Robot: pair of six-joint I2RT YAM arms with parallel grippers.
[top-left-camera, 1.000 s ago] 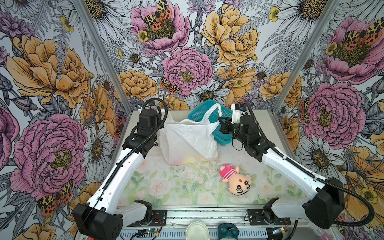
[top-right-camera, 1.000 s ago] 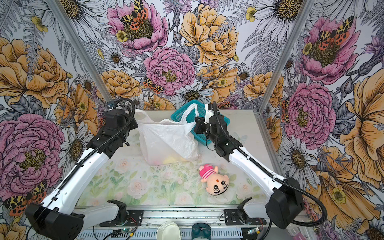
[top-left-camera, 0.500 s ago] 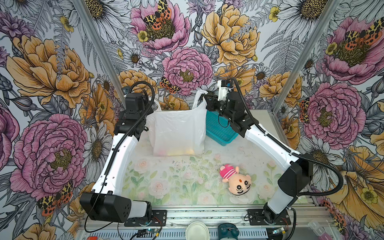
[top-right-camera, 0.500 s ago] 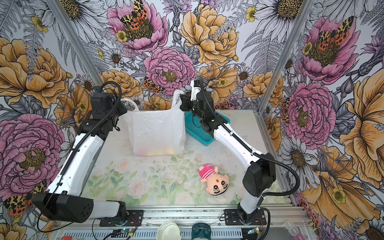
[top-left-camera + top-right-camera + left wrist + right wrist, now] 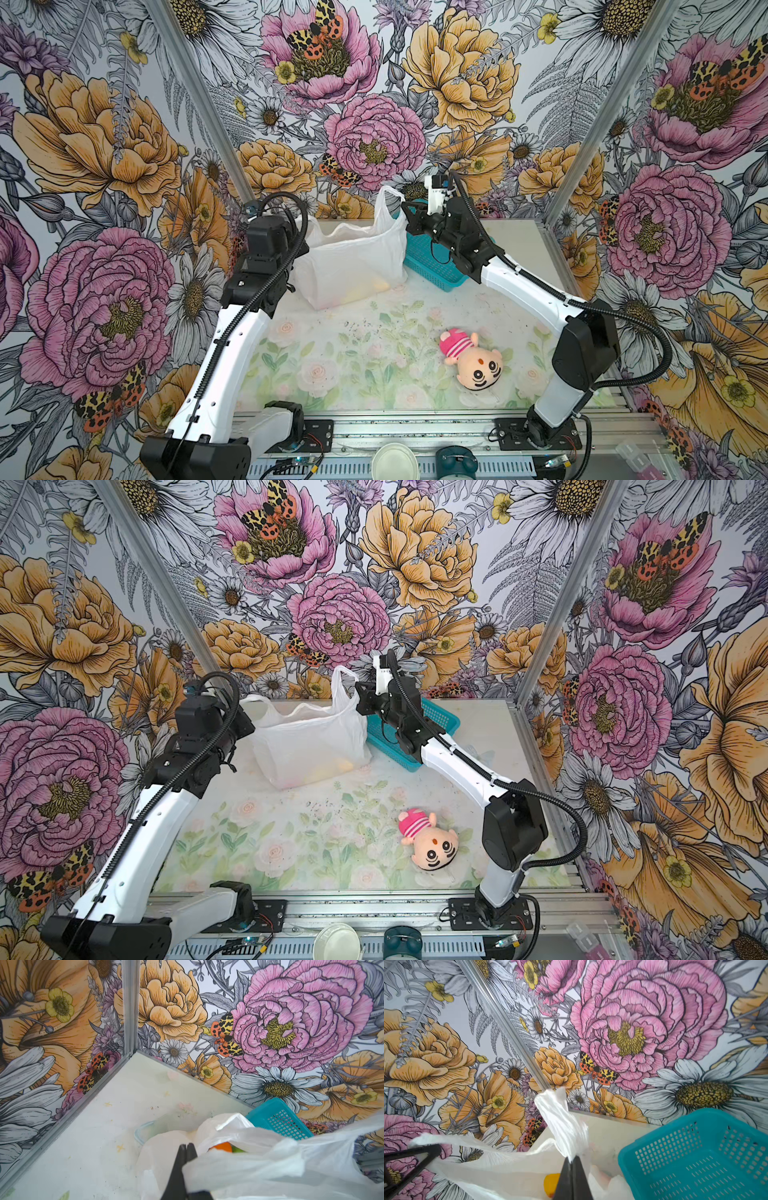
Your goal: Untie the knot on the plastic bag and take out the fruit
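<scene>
1. Plastic bag point(image 5: 353, 257) stands on the surface point(image 5: 374, 353) toward the back wall with its mouth gaping. It is just beside the teal basket point(image 5: 440, 270), and the plush doll point(image 5: 473, 361) lies well apart.
2. Left fingers point(image 5: 184, 1153) are pressed together on the bag's rim film. The right fingers point(image 5: 568, 1169) pinch a twisted handle loop point(image 5: 560, 1120) that rises above them.
3. No knot shows, so the untying looks done.
4. Fruit point(image 5: 223, 1147) lies inside the bag: orange and green pieces show through the mouth, and yellow shows through the film.
5. The film is thin, limp and slippery, and likely to slip or tear. The handles look like the strongest hold. The fruit seems light and smooth, best pinched across its narrow middle.
</scene>
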